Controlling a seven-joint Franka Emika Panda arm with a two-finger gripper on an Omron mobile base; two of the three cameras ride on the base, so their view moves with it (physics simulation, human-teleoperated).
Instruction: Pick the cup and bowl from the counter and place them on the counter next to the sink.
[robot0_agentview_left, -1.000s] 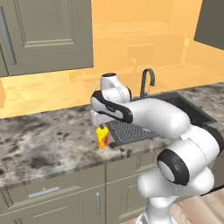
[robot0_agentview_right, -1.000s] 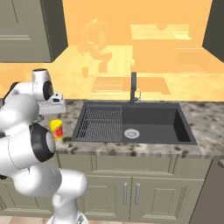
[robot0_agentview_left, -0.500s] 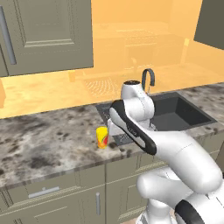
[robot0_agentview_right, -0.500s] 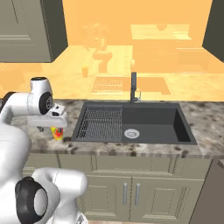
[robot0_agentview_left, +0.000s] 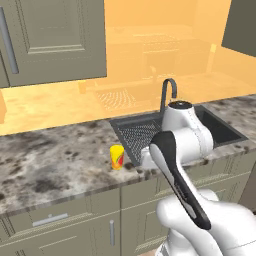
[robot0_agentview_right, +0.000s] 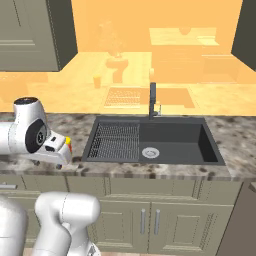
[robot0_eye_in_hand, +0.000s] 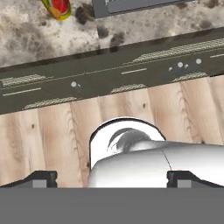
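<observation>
The small yellow cup (robot0_agentview_left: 117, 157) with its red mark stands upright on the speckled counter (robot0_agentview_left: 50, 160), just left of the sink (robot0_agentview_left: 200, 125) and its ribbed drainboard. In the right base view the cup (robot0_agentview_right: 68, 144) peeks out behind my white hand (robot0_agentview_right: 54, 150). My gripper (robot0_eye_in_hand: 113, 179) is open and empty, hanging past the counter's front edge and looking down at the cabinet fronts and wood floor; the cup (robot0_eye_in_hand: 58, 8) is at that view's top left, apart from the fingers. The bowl is out of view.
A dark curved faucet (robot0_agentview_left: 167, 92) rises behind the sink (robot0_agentview_right: 170, 142), which has a silver drain (robot0_agentview_right: 150, 152). Grey-green cabinets run under the counter (robot0_agentview_right: 230, 135) and hang on the wall at the left. My own arm (robot0_agentview_left: 175, 160) crosses in front of the sink.
My hand has swung away from the cup, to the right and down past the counter's front edge. The cup stays standing where it was.
</observation>
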